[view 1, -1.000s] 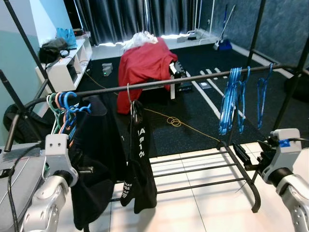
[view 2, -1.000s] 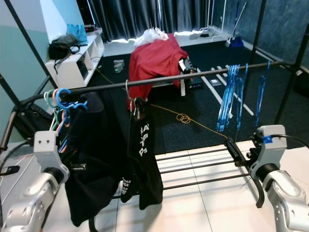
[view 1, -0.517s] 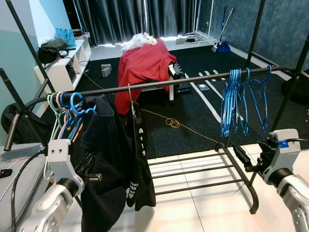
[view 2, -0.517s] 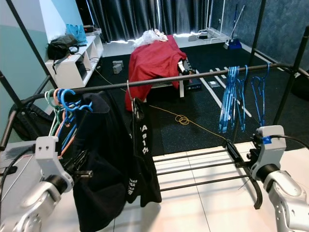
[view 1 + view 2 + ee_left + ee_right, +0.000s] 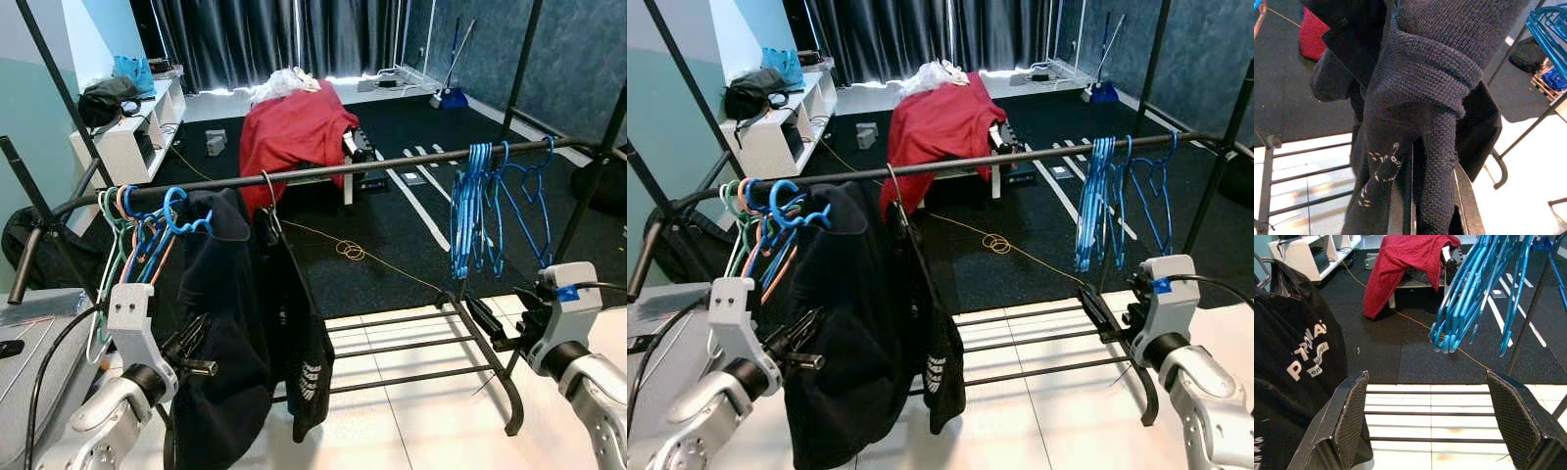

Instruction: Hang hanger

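A black rail crosses in front of me. A blue hanger hooks over it at the left and carries a black garment. My left gripper is low beside that garment; in the left wrist view it is shut on a fold of dark knit fabric. Right beside it a second black garment with white print hangs from a metal hook. My right gripper is open and holds nothing, low at the right, below a bunch of blue hangers.
Several coloured hangers crowd the rail's left end. The rack's lower bars run over the white tiles, with uprights at the right. Beyond are a red cloth over a bench, a white shelf and a yellow cable.
The black garment on the blue hanger has shifted right along the rail, up against the printed garment. My left gripper moved right with it. The right arm barely moved.
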